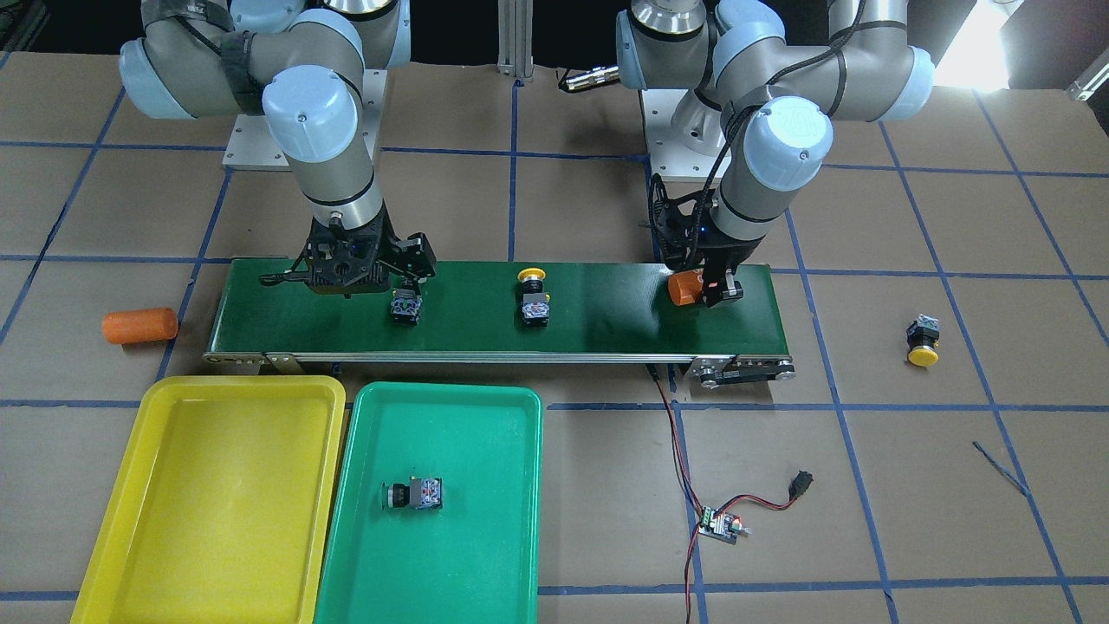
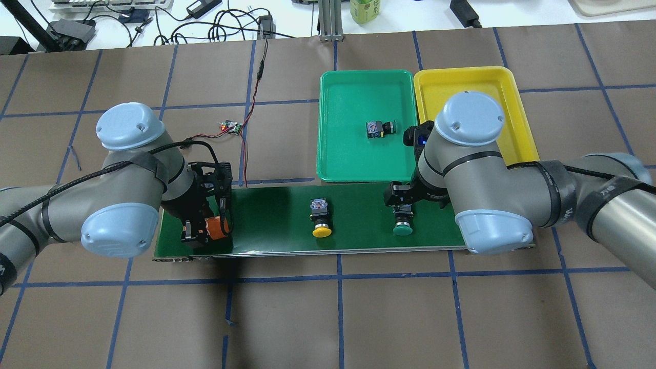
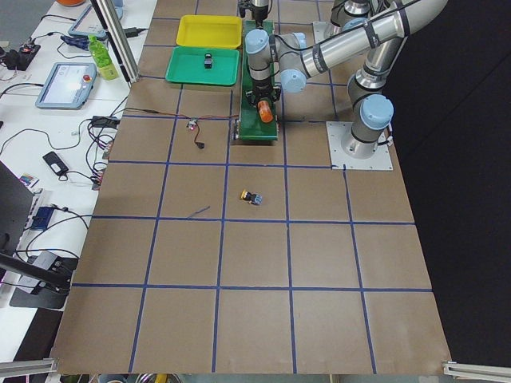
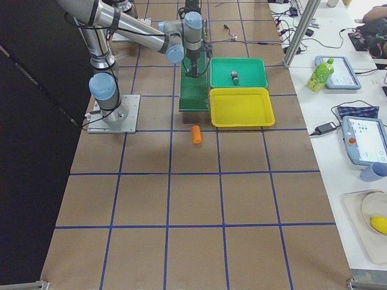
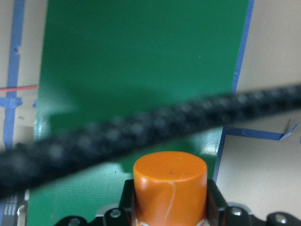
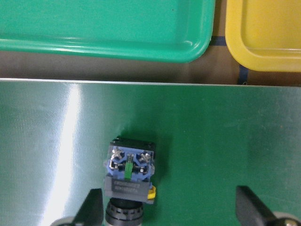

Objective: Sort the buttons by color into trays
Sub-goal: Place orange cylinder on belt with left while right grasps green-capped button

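Brown paper with a blue tape grid covers the table [image 2: 328, 318], and a glossy dark-green conveyor belt [image 2: 359, 205] runs across it. Seen from overhead, the left gripper [image 2: 207, 231] points down at the belt's nine-o'clock end, jaws pinching a smooth orange cylinder [image 2: 216, 227]. The right gripper [image 6: 171, 214] hangs over the three-o'clock stretch. Its fingers [image 6: 91, 207] are spread wide around a blocky green-capped button [image 6: 129, 174] lying on the belt. A yellow-capped button [image 2: 320, 219] lies mid-belt. At the belt's twelve o'clock, the shallow green tray [image 2: 348, 154] holds one tipped button [image 2: 380, 128]. The yellow tray [image 2: 461, 87] sits just beside it at three o'clock. In the front-facing view, a second yellow-capped button [image 1: 923, 341] lies on the paper.
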Robot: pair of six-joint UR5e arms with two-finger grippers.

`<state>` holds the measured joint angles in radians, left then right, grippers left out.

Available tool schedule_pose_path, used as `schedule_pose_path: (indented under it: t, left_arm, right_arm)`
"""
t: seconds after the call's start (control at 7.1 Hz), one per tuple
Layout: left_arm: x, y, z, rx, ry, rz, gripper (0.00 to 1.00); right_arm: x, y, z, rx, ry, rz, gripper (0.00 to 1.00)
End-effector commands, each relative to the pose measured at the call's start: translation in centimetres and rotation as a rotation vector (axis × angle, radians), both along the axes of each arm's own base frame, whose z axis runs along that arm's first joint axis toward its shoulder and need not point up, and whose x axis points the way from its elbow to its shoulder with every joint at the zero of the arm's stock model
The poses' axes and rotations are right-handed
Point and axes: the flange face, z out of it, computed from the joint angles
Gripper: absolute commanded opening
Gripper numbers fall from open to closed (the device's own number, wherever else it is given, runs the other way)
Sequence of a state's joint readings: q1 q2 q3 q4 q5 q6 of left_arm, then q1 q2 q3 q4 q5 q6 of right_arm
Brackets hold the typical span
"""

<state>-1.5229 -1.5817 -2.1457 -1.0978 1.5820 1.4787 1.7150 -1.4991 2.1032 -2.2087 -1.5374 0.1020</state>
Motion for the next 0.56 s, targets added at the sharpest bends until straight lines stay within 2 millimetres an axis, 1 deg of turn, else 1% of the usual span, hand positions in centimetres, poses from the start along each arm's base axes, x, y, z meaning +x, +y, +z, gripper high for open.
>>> schedule_pose_path:
  t: [0.0,0.14,0.28,0.42]
  left_arm:
    - [0.6,-0.5,1.5,-0.084,0.006,0.019,1.00]
    - [1.7,-1.0,2.4,-0.105,0.004,0.046,1.00]
    - [4.4,-2.1,3.9,-0.125,-0.007,0.107,1.00]
    - [8.6,-2.6,4.3,-0.104,-0.009,0.198,1.00]
  right_arm:
    - [0.0,-0.4,-0.7,-0.017,0.008,0.005,1.00]
    - [0.0,-0.6,-1.6,0.004,0.013,0.016,1.00]
    - [0.1,-0.9,-2.5,0.021,0.015,0.016,0.98]
    - [0.1,-1.2,-2.3,0.014,0.018,0.023,0.67]
